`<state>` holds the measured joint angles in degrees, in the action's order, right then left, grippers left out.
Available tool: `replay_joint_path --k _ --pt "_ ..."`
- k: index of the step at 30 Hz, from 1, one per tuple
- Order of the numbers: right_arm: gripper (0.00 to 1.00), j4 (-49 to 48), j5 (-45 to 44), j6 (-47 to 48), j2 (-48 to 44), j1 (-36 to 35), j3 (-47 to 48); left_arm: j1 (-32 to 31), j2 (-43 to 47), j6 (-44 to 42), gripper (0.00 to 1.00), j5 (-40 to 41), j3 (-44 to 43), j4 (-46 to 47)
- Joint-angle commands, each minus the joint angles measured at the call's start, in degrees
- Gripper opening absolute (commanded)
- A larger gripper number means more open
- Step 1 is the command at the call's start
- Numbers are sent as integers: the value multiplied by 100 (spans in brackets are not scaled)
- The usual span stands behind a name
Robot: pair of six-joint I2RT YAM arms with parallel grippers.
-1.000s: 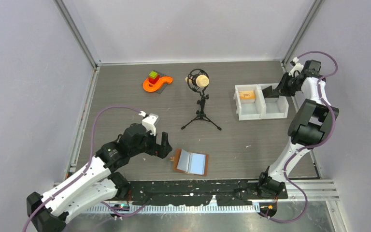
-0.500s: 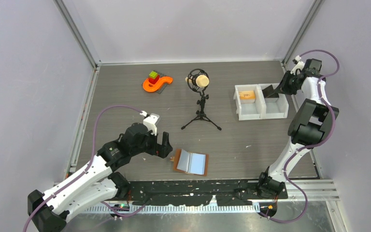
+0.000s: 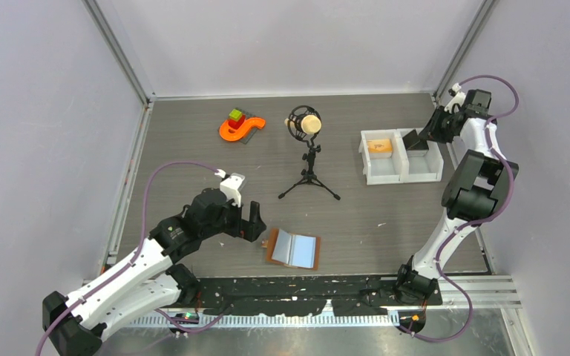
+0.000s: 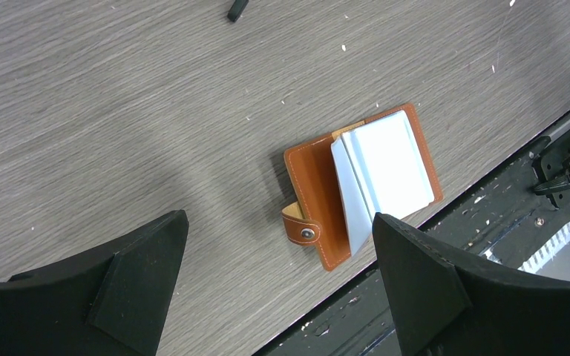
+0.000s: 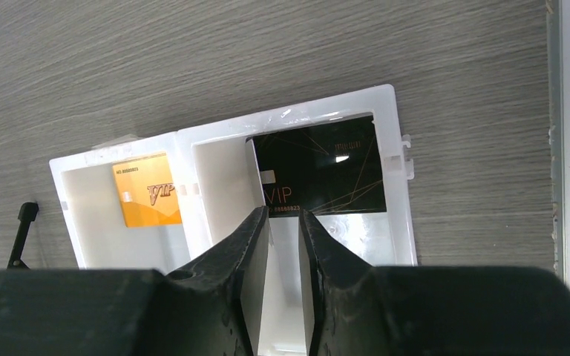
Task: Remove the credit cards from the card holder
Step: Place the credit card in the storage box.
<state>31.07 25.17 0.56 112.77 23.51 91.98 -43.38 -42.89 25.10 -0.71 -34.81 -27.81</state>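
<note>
Two cards (image 5: 319, 167) already fill the white two-compartment bin (image 5: 289, 115) at 2 o'clock, so our right gripper (image 5: 283, 213) hangs parted and empty, our wide-open left gripper (image 4: 278, 216) poised to pin the brown leather card holder (image 4: 310, 185) at 6 o'clock.

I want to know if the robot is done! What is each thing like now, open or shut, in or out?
card holder: open, flat on table
orange card: in one compartment of the bin
black card: in the other compartment
left gripper: open, empty
right gripper: slightly open, empty, above black card
</note>
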Motion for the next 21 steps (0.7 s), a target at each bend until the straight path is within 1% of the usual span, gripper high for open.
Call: replay_joint_path --k 1,3,10,15,21 --pt "30 -235 86 -47 14 -58 44 0 22 32 100 -66 -71 306" --pt "30 -230 60 -49 49 -64 39 4 18 37 100 -63 -56 316" --pt "37 -415 117 -275 -123 -79 -57 5 18 39 100 -45 -46 303" --pt "37 -798 168 -516 -366 -76 -285 5 48 69 100 -52 -32 307" --pt "37 -865 236 -567 -518 -91 -377 5 183 116 100 -60 24 290"
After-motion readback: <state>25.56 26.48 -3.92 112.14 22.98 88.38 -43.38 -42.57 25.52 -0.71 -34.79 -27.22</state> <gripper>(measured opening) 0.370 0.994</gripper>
